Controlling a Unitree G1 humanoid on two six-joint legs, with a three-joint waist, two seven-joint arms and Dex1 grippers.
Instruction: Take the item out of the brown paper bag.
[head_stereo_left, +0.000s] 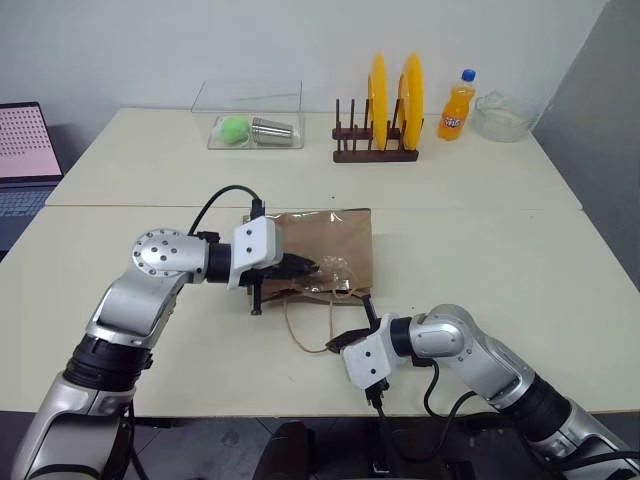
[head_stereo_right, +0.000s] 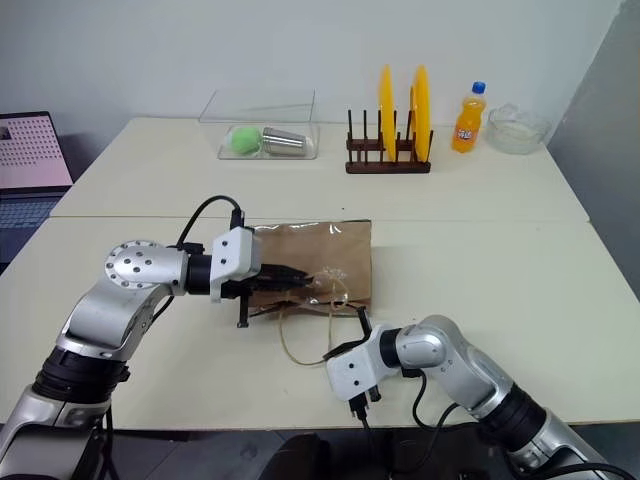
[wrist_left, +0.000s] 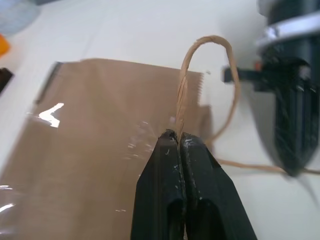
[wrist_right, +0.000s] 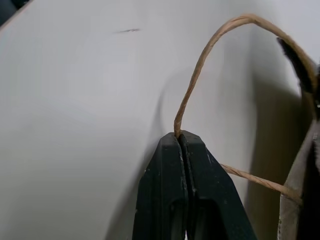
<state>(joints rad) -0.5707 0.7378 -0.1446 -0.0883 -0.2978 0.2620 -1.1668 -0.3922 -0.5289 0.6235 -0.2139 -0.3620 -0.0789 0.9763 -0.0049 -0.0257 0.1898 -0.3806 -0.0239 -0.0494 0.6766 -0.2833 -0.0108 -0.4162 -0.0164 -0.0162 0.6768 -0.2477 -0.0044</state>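
Observation:
The brown paper bag (head_stereo_left: 325, 238) lies flat on the middle of the table, its mouth toward me. My left gripper (wrist_left: 177, 136) reaches in from the left over the bag's near edge and is shut on one tan cord handle (wrist_left: 200, 42), which loops up from its tips. Nearer the table's front edge, my right gripper (wrist_right: 178, 135) is shut on the other cord handle (wrist_right: 200, 70), whose loop (head_stereo_left: 293, 330) trails on the table between the bag and the gripper. The item is hidden.
At the back of the table stand a wooden rack with two yellow plates (head_stereo_left: 378, 150), an orange soda bottle (head_stereo_left: 457, 108), a glass bowl (head_stereo_left: 503, 115) and a clear box (head_stereo_left: 252, 125) holding a green ball and a metal cup. A laptop (head_stereo_left: 25, 160) sits far left.

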